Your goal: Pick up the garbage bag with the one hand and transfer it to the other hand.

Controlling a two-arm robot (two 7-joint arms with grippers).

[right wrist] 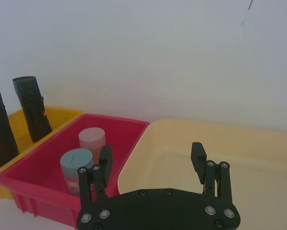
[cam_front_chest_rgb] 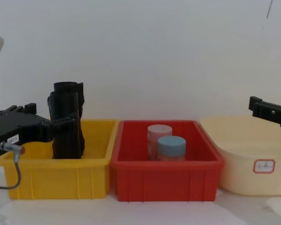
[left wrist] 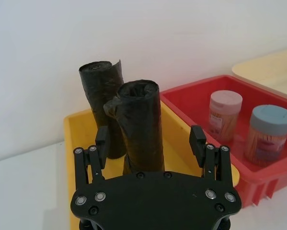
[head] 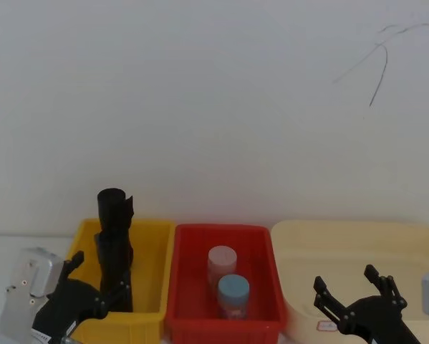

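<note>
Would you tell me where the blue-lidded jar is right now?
The blue-lidded jar stands in the middle red bin, head view, just in front of the pink-lidded jar.

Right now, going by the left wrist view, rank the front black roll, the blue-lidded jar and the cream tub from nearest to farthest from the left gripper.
1. Front black roll, between the left gripper's open fingers, in the yellow bin.
2. Blue-lidded jar, in the red bin next door.
3. Cream tub, beyond the red bin.
</note>
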